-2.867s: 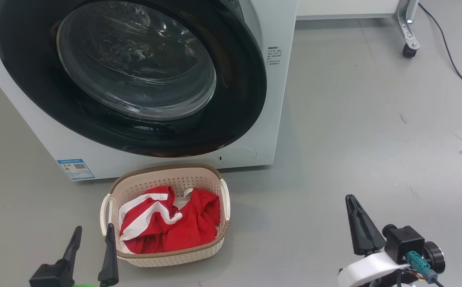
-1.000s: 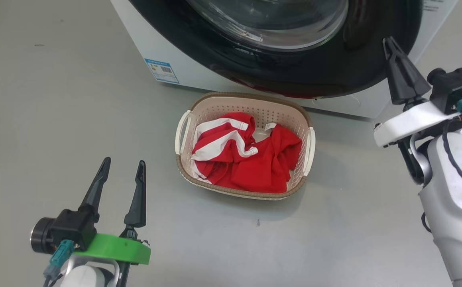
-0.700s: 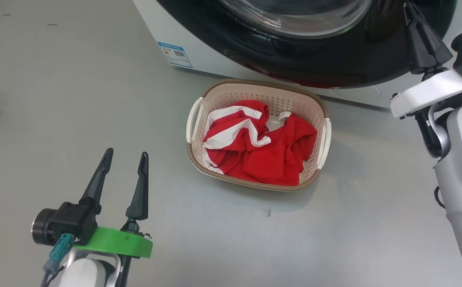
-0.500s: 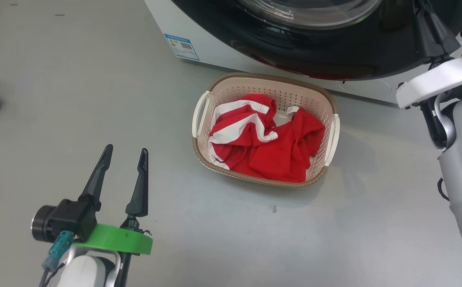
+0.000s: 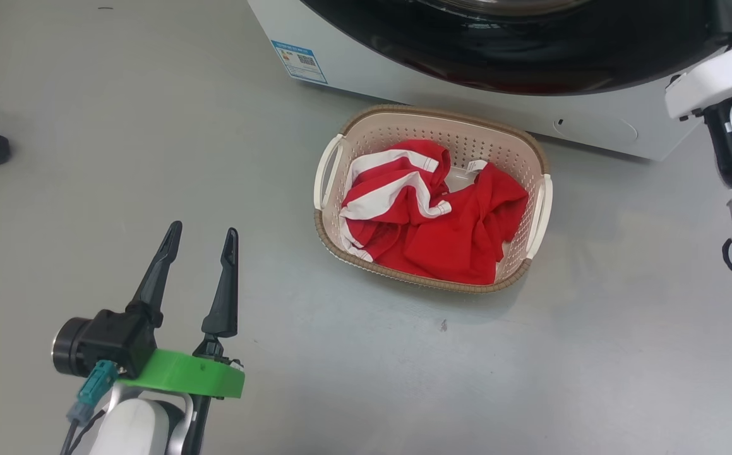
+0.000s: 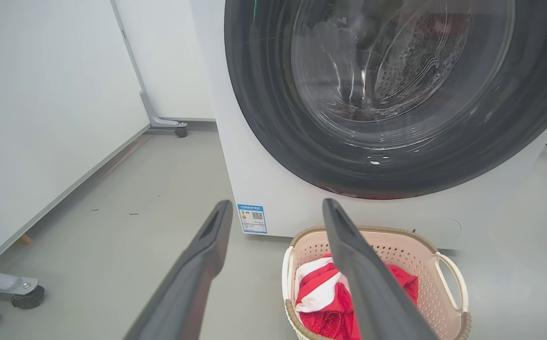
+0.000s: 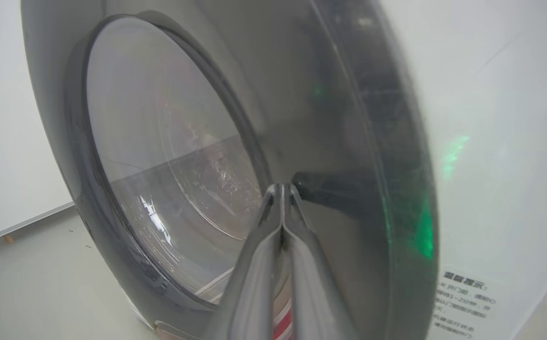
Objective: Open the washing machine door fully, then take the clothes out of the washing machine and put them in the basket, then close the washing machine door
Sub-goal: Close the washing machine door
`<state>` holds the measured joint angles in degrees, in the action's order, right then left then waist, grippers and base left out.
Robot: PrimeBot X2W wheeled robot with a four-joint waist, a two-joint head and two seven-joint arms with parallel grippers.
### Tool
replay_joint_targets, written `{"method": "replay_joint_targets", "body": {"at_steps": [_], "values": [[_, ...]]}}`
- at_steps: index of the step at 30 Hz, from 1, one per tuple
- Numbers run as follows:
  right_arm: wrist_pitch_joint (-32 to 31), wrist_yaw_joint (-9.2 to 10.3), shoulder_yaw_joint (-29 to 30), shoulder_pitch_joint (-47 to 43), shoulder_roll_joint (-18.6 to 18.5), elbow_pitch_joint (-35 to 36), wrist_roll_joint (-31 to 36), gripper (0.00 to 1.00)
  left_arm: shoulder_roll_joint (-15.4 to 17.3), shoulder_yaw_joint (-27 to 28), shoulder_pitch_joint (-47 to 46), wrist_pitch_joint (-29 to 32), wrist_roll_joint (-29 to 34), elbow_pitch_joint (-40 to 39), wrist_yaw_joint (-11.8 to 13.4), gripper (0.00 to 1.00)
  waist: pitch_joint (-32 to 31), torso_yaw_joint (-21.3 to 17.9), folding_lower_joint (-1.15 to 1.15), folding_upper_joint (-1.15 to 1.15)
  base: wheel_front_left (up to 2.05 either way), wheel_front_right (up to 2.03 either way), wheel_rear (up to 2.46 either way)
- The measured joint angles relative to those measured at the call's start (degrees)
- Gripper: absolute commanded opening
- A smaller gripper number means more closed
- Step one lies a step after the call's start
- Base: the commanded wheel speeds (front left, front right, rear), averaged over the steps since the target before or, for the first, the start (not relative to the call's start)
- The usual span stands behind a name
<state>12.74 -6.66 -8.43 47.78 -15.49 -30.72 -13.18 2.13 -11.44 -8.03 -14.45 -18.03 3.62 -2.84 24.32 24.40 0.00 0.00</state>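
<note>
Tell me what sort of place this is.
Probably a lab or test room staged as a laundry corner: a big white front-loading washing machine stands on a bare grey floor, beside white partition panels on castor feet, with a small cream perforated plastic basket of red clothes before it.

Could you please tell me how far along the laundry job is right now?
Done: the bright red, white-striped clothes lie in the cream perforated plastic basket. In hand: the right gripper, jaws shut, points its tips at the large round glossy black-rimmed door, which looks about closed. Remaining: confirming it has latched, which I cannot tell.
</note>
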Motion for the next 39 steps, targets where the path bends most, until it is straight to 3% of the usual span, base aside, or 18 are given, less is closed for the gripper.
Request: {"method": "replay_joint_targets", "body": {"at_steps": [11,17,32,37,39], "values": [[0.7,0.34,1.8,3.7,-0.5,-3.6,-0.6,0.0,-0.1,-0.1,-0.8,0.0,0.0,0.0,-0.1,1.0,0.4,0.3,0.0,0.0,0.0,0.0,0.0],[1.2,0.33,-0.1,4.0,0.2,-6.0,-0.5,0.0,-0.2,0.1,-1.1,0.0,0.0,0.5,-0.1,1.0,-0.4,0.0,0.0,0.0,0.0,0.0,0.0],[1.7,0.0,-5.9,-4.9,6.2,-5.8,-0.4,0.0,-0.2,1.6,-1.1,0.0,1.3,0.6,0.0,1.0,-2.5,-4.5,-0.01,0.0,0.0,0.0,0.0],[1.7,-0.01,-5.9,-9.1,8.6,-2.1,-0.8,0.0,-0.2,2.0,-1.1,0.0,2.0,0.6,0.0,1.0,-3.5,-6.9,0.0,0.0,0.0,0.0,0.0],[1.7,-0.01,-5.5,-10.7,9.2,-0.5,-1.1,0.25,-0.2,2.1,-1.1,0.0,2.5,0.7,0.0,1.0,-3.9,-7.9,0.0,0.0,0.0,0.0,0.0]]}}
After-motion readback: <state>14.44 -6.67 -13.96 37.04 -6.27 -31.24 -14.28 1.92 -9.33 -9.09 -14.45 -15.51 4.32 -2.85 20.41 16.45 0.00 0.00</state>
